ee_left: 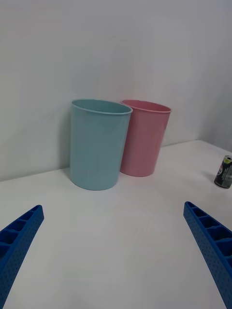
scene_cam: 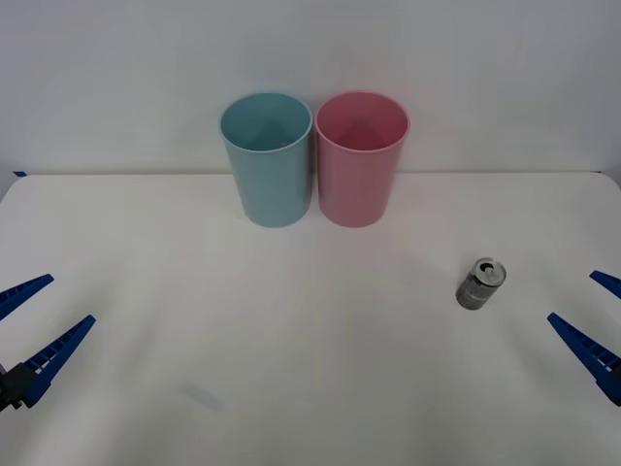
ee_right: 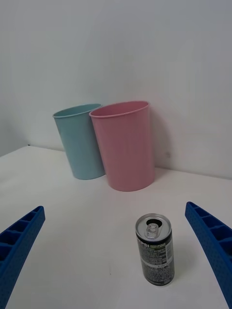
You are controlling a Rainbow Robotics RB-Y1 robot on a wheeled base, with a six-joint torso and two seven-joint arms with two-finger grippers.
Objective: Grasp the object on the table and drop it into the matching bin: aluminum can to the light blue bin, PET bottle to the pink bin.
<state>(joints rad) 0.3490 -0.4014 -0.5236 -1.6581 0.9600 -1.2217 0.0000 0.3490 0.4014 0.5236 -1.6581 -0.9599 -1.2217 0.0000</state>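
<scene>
Blue ribbed fingers of the right gripper (scene_cam: 594,316) are spread apart at the table's (scene_cam: 310,388) right edge; the aluminum can (scene_cam: 480,283) stands upright at its 9 o'clock, long axis vertical, shiny pull-tab top up, dark printed label. Left gripper (scene_cam: 34,325) likewise spread, idle far left.

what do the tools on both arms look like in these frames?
Both match: the left tool and right tool each have two long blue fingers tapering to points. Their upper sides are ribbed into a row of small rectangular cells, clearest in the wrist views. A dark mount sits at the left tool's base. No cables or markings are visible.
</scene>
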